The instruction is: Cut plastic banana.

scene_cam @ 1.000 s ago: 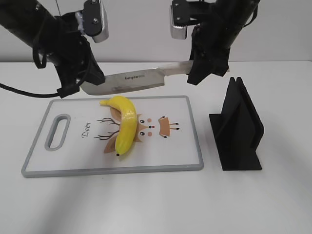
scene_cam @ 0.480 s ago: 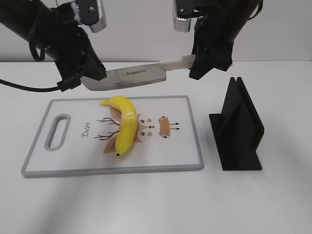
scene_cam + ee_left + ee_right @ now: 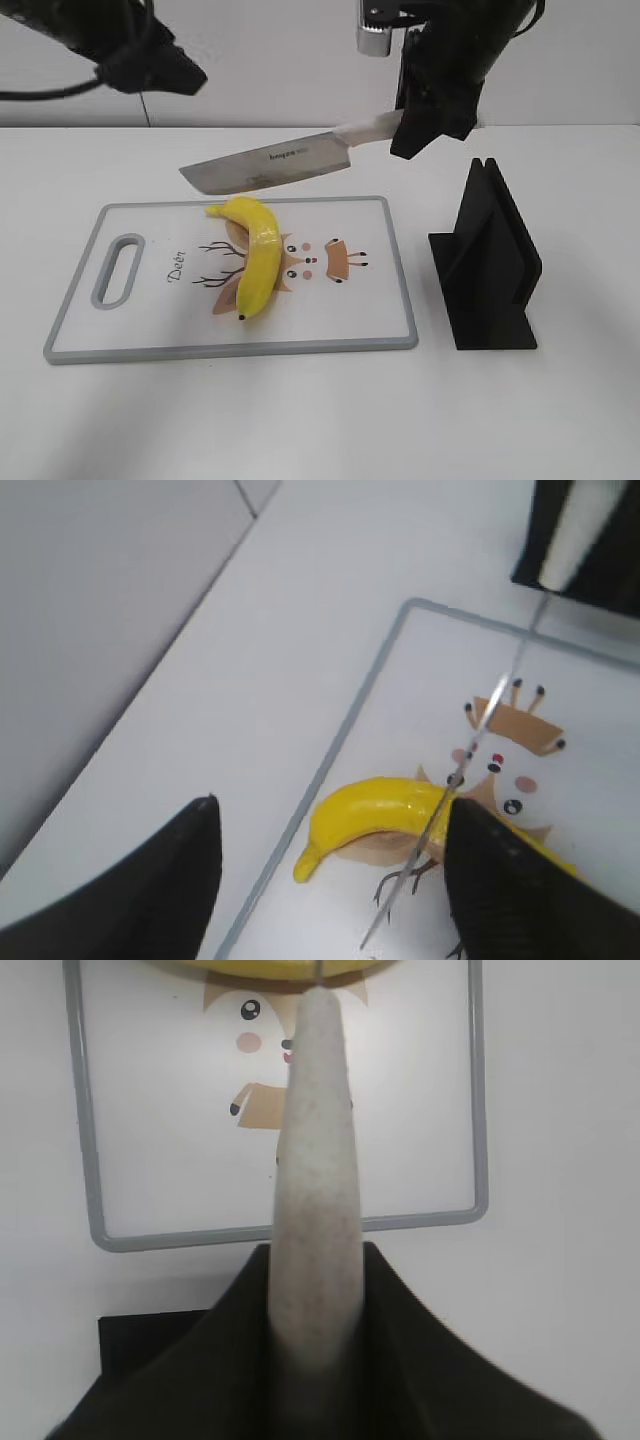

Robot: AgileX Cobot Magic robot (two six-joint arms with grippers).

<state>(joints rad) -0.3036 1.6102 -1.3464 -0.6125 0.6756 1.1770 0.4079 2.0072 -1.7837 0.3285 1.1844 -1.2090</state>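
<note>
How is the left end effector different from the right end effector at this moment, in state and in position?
The right end effector is shut on the knife handle; the left end effector is open and holds nothing. The right one is beside the cutting board, the left higher, above the plastic banana. Both are black.

Knife (image 3: 265, 165) hangs across the board's (image 3: 150, 345) twelve o'clock edge, above the plastic banana (image 3: 255, 262); black stand (image 3: 485, 265) blocks three o'clock; six and nine o'clock sides lie open.
</note>
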